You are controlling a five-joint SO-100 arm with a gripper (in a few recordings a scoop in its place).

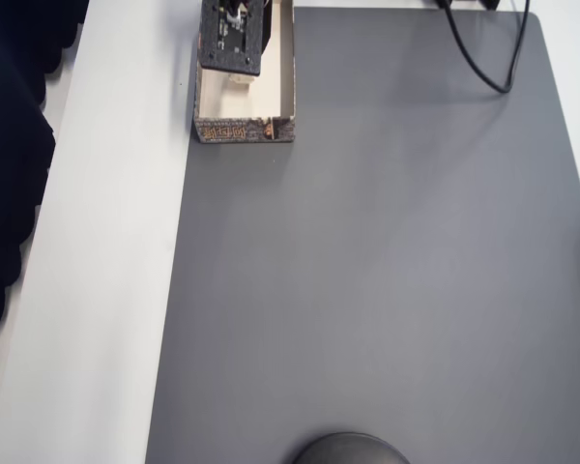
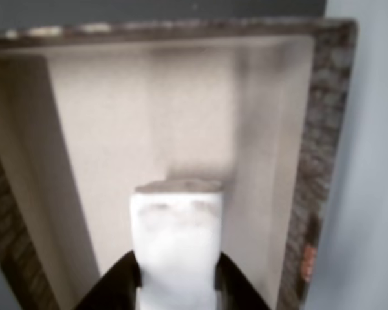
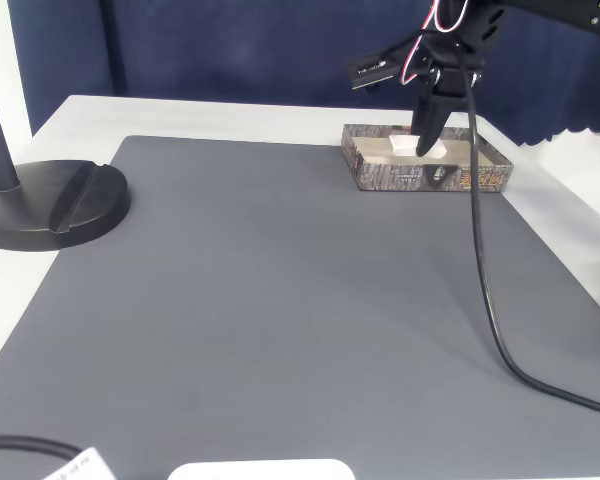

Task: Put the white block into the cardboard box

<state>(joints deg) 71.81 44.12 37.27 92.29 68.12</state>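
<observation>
Your gripper is pinching the white block inside the cardboard box (black cable trails nearby, lamp base well apart).

Cardboard box walls hem jaws; mat open

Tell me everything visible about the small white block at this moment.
The small flat white block looks plain and matte, with rounded corners. It is held between the fingers of the dark gripper, inside the shallow cardboard box with its cream interior. The fixed view also places it within the box walls. Whether it touches the floor is unclear.
</observation>
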